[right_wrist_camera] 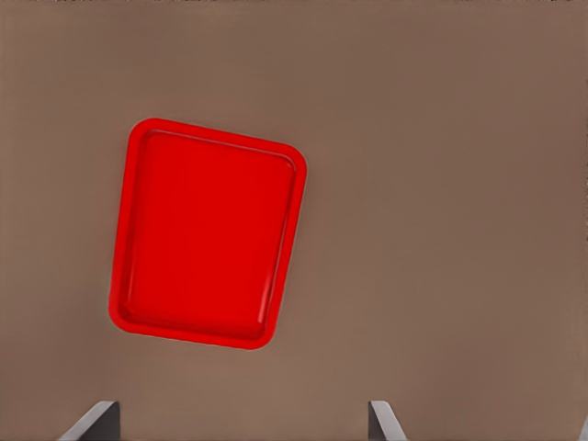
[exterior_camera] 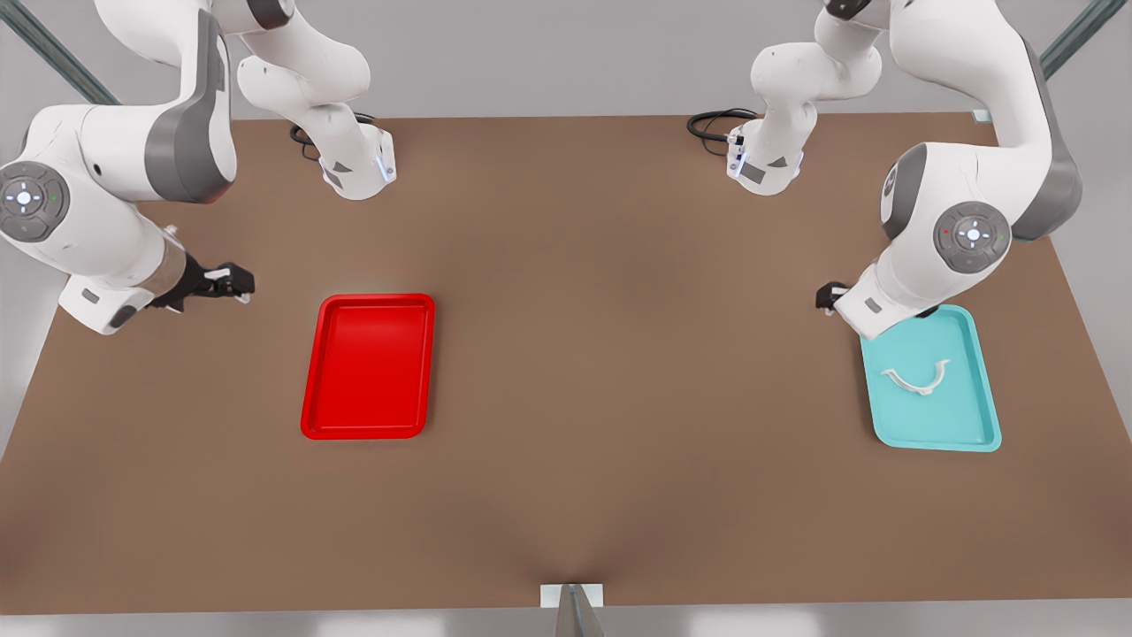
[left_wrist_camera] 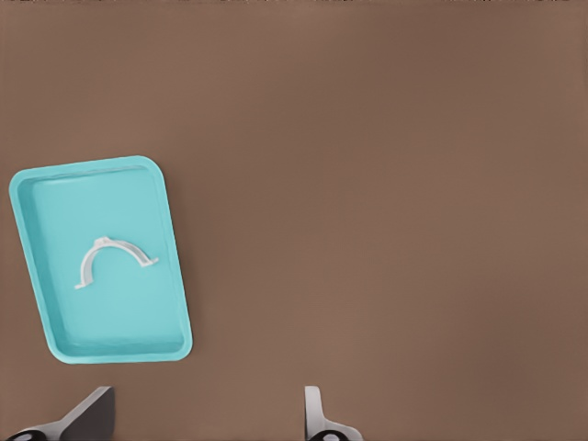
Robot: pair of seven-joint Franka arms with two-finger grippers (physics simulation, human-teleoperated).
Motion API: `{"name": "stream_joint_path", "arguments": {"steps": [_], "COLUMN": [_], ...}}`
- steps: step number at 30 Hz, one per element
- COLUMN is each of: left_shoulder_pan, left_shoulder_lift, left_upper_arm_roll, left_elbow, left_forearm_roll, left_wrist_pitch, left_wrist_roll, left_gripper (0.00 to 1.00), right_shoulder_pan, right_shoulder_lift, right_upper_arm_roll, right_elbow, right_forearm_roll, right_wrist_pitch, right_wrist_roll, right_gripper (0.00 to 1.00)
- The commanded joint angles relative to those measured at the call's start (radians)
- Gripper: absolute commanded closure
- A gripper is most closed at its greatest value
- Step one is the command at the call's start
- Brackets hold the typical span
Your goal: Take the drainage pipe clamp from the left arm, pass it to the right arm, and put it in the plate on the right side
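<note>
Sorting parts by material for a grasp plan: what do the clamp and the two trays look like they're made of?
The drainage pipe clamp looks like thin white plastic, matte, a uniform strip with no metallic glint. It lies in the teal tray, which reads as moulded plastic: even colour, rounded corners, soft sheen. The red plate looks like the same moulded plastic, slightly glossy along its rim. All three are renders, so painted metal can't be ruled out.

Drainage pipe clamp [exterior_camera: 917, 379] lies in tray [exterior_camera: 977, 432], well apart from plate [exterior_camera: 311, 416]

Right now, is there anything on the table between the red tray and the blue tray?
No. In the front view, only bare brown table lies between the red tray and the teal tray.
</note>
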Motion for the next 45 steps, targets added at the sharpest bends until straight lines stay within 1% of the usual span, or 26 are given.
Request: {"name": "stream_joint_path", "arguments": {"steps": [1,2,3,5,6,7,8,9,10,11,13,15,16,18,20,21,23,26,27,32,38,39,40,41,42,45], "left_shoulder_pan": [0.000,0.000,0.008,0.138,0.181,0.209,0.232,0.242,0.265,0.278,0.293,0.304,0.304,0.315,0.316,0.316,0.316,0.315,0.307,0.319,0.344,0.344,0.344,0.344,0.344,0.344], "left_shoulder_lift": [-0.001,0.010,0.042,0.178,0.208,0.243,0.258,0.258,0.290,0.320,0.358,0.378,0.395,0.418,0.419,0.430,0.439,0.442,0.438,0.478,0.484,0.488,0.495,0.496,0.496,0.499], "left_upper_arm_roll": [0.001,0.005,0.047,0.088,0.111,0.123,0.134,0.168,0.194,0.214,0.246,0.284,0.297,0.306,0.326,0.326,0.326,0.326,0.324,0.324,0.335,0.335,0.335,0.335,0.335,0.335], "left_elbow": [0.000,0.000,-0.003,-0.026,-0.075,-0.084,-0.133,-0.217,-0.230,-0.230,-0.230,-0.227,-0.224,-0.224,-0.224,-0.224,-0.225,-0.230,-0.230,-0.230,-0.237,-0.239,-0.239,-0.239,-0.239,-0.239], "left_forearm_roll": [0.000,0.002,-0.020,-0.030,-0.034,-0.035,-0.035,-0.076,-0.173,-0.204,-0.212,-0.212,-0.210,-0.208,-0.207,-0.207,-0.207,-0.210,-0.210,-0.208,-0.208,-0.207,-0.208,-0.207,-0.207,-0.205], "left_wrist_pitch": [0.038,0.038,0.069,0.306,0.414,0.443,0.509,0.618,0.627,0.630,0.664,0.684,0.686,0.788,0.802,0.840,0.851,0.837,0.802,0.825,0.814,0.816,0.820,0.822,0.822,0.822], "left_wrist_roll": [-0.019,-0.016,0.071,0.388,0.482,0.590,0.663,0.747,0.869,0.976,1.188,1.564,1.630,1.782,1.825,1.825,1.825,1.800,1.756,1.682,1.625,1.602,1.585,1.582,1.570,1.552], "left_gripper": [0.00,0.00,0.00,0.00,0.00,0.00,0.00,0.00,0.00,0.00,0.00,0.00,0.00,0.00,0.00,0.00,0.00,0.00,0.00,0.00,0.00,0.02,0.24,0.41,0.46,0.46], "right_shoulder_pan": [0.001,0.001,0.003,0.003,0.001,0.003,0.003,0.001,0.004,0.007,0.003,0.010,0.007,0.012,0.012,0.012,0.015,0.015,0.015,0.015,0.015,0.015,0.015,0.015,0.015,0.015], "right_shoulder_lift": [0.002,0.003,0.005,0.005,0.005,0.005,0.005,0.005,0.008,0.011,0.012,0.026,0.026,0.026,0.028,0.034,0.035,0.037,0.037,0.046,0.051,0.052,0.051,0.051,0.051,0.051], "right_upper_arm_roll": [0.000,0.001,0.001,0.001,0.001,0.001,0.001,0.001,0.001,0.001,0.003,0.001,0.001,0.003,0.003,0.003,0.005,0.009,0.009,0.009,0.009,0.009,0.009,0.009,0.009,0.009], "right_elbow": [0.000,0.000,0.000,-0.002,-0.002,-0.002,-0.002,0.000,0.003,0.011,0.011,0.009,0.011,0.009,0.011,0.012,0.006,0.006,0.005,0.006,0.006,0.006,0.005,0.006,0.006,0.002], "right_forearm_roll": [-0.009,-0.007,-0.001,0.000,0.002,0.002,0.002,0.006,0.002,-0.003,0.006,0.002,0.000,-0.001,-0.006,-0.009,-0.006,0.000,0.000,0.000,0.000,0.002,0.002,0.000,0.002,-0.001], "right_wrist_pitch": [0.041,0.041,0.042,0.048,0.050,0.051,0.051,0.051,0.063,0.076,0.077,0.074,0.070,0.047,0.048,0.057,0.048,0.045,0.041,0.048,0.050,0.048,0.047,0.045,0.045,0.042], "right_wrist_roll": [-0.061,-0.061,-0.060,-0.060,-0.060,-0.060,-0.060,-0.060,-0.057,-0.055,-0.051,-0.044,-0.047,-0.049,-0.044,-0.043,-0.043,-0.043,-0.043,-0.044,-0.043,-0.043,-0.043,-0.043,-0.044,-0.044], "right_gripper": [0.00,0.00,0.00,0.00,0.00,0.00,0.00,0.00,0.00,0.00,0.00,0.00,0.00,0.00,0.00,0.00,0.00,0.00,0.00,0.00,0.00,0.00,0.00,0.00,0.00,0.00]}}
